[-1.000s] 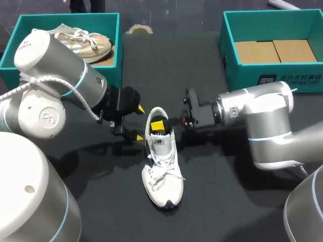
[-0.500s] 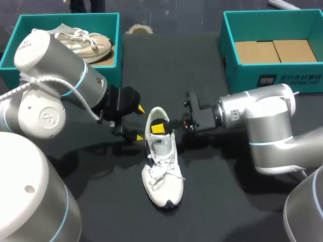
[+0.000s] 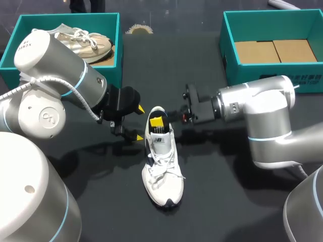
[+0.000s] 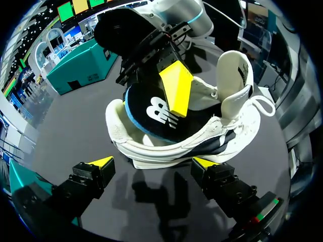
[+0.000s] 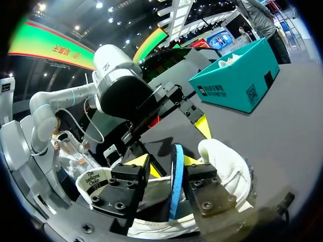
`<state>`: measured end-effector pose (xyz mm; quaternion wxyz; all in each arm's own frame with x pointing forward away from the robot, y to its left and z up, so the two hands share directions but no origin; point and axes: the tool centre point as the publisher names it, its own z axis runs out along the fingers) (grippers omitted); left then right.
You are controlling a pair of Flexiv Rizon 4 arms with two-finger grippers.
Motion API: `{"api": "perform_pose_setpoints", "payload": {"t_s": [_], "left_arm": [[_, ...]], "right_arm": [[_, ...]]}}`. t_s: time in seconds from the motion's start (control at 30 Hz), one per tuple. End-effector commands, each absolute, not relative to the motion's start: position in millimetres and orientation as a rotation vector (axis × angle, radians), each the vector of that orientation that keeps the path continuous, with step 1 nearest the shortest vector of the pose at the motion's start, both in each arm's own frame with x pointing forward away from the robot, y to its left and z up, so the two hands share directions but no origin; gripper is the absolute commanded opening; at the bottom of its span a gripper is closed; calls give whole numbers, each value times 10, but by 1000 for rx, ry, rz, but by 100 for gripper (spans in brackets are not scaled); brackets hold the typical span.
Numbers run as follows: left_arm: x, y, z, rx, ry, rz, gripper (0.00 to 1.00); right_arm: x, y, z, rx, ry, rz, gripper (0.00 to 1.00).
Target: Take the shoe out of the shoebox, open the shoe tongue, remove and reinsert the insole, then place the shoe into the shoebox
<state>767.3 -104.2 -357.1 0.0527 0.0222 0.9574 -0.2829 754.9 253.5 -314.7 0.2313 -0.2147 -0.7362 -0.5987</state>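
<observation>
Fingers (image 5: 198, 174) of the right gripper (image 5: 174, 169) are part open around the insole (image 5: 175, 189) of the white sneaker (image 3: 161, 166); the left gripper (image 4: 154, 162) is held spread. Insole removal is judged under way; a clean lift is called for.

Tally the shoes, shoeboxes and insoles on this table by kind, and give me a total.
Shoes: 2, the white lace-up sneaker and the beige lace-up sneaker.
Shoeboxes: 2, the left teal cardboard shoebox and the right teal cardboard shoebox.
Insoles: 1, the dark blue-edged insole.
Total: 5.
</observation>
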Motion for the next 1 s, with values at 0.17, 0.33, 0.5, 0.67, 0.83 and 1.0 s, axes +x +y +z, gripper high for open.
{"api": "perform_pose_setpoints", "payload": {"t_s": [0.17, 0.33, 0.5, 0.67, 0.83, 1.0], "left_arm": [[7665, -1040, -3577, 67, 2909, -861, 100], [7665, -1040, -3577, 67, 2909, -861, 100], [7665, -1040, -3577, 67, 2909, -861, 100], [7665, -1040, -3577, 67, 2909, -861, 100], [7665, -1040, -3577, 67, 2909, -861, 100], [7665, -1040, -3577, 67, 2909, -861, 100]], "right_arm": [[7607, 2494, -3050, -590, -2049, -1670, 35], [7618, 2500, -3027, -583, -2059, -1675, 28], [7643, 2511, -3063, -596, -2059, -1663, 0], [7647, 2521, -3150, -623, -2045, -1637, 0], [7568, 2523, -3245, -652, -2021, -1606, 0], [7453, 2521, -3327, -694, -2008, -1570, 0]]}}
